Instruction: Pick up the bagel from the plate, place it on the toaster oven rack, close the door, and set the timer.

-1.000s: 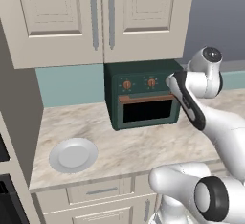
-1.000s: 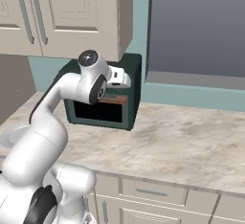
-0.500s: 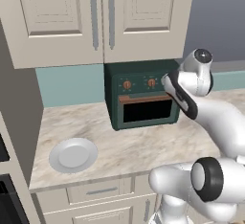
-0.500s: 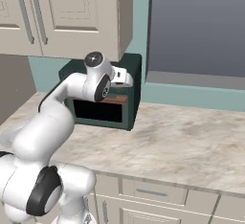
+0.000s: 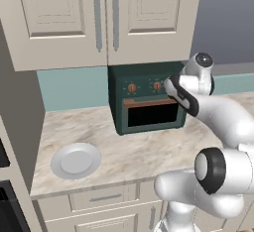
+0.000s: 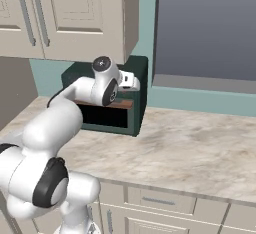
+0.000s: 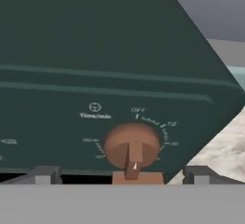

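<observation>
The dark green toaster oven (image 5: 147, 102) stands at the back of the counter. Its door (image 5: 151, 117), with dark glass and a copper bar handle (image 5: 149, 101), is shut. The rack and the bagel are hidden. The white plate (image 5: 76, 160) lies bare at the counter's front left. My gripper (image 7: 123, 175) is open, and its fingertips (image 7: 45, 174) stand on either side of the copper timer knob (image 7: 131, 146), close in front of it and not touching. The knob's pointer points up, at the OFF mark. In the left base view my hand sits at the right-hand knob (image 5: 157, 85).
A second copper knob (image 5: 131, 87) sits left of the timer knob. Cream wall cabinets (image 5: 106, 18) hang just above the oven. The marble counter (image 6: 190, 153) runs off to the right, below a grey window panel (image 6: 205, 28).
My hand has moved left and in toward the oven's control panel, ending at the right-hand knob. The jaws stayed open. Oven and plate have not moved.
</observation>
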Robot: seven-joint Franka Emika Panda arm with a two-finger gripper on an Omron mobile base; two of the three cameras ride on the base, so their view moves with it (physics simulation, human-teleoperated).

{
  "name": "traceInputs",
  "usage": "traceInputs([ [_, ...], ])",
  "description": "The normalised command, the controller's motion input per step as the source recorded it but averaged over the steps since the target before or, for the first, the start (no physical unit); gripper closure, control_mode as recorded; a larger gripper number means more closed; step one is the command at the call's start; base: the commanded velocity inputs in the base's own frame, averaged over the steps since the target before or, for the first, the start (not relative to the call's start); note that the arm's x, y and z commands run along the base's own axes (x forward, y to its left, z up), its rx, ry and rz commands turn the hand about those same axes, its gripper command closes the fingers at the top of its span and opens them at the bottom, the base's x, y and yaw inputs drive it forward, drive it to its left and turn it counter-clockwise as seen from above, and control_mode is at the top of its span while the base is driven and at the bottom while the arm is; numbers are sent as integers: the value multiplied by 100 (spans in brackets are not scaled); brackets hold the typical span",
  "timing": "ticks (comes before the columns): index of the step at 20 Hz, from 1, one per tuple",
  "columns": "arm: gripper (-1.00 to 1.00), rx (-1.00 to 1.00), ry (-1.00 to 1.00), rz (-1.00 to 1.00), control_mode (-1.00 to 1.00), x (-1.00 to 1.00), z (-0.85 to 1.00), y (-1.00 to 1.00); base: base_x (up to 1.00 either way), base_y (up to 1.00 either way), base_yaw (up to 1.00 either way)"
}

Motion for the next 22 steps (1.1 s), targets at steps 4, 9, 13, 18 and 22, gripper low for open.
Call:
traceInputs([
  [4,-100,0,-3,0,-100,24,0,-4,0,0,0],
  [9,-100,0,0,0,-100,23,-8,-8,0,0,0],
  [13,-100,0,0,0,-100,21,-18,-17,0,0,0],
  [18,100,1,0,0,-100,24,-14,-25,0,0,0],
  [22,100,9,0,-1,-100,28,-4,-48,0,0,0],
])
